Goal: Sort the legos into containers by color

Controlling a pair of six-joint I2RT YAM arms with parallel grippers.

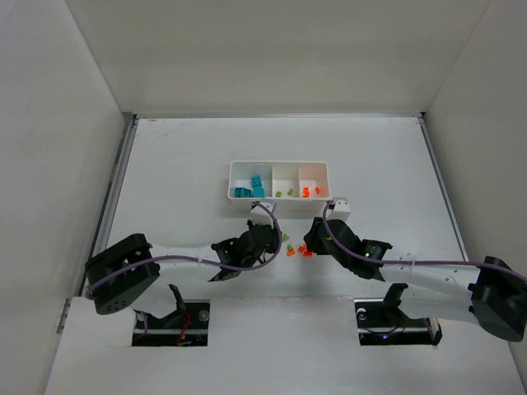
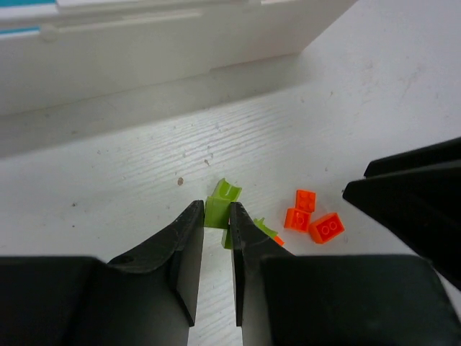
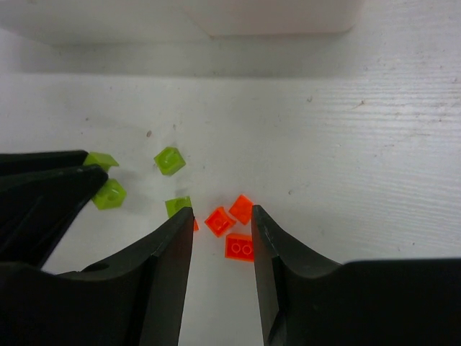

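Left gripper [image 2: 216,210] pinches a green lego [image 2: 223,196]; right gripper [image 3: 222,218], half-open and empty, straddles orange legos [image 3: 239,247], tray [image 1: 278,196] beyond both.

Plain white table [image 1: 189,156], faint grain lines and a few dark specks up close; white panels box it in: back wall [image 1: 280,49], left wall [image 1: 49,164], right wall [image 1: 494,123]; thin metal strip [image 1: 115,189] runs along the table's left edge; lighting's flat and even, only soft shadows
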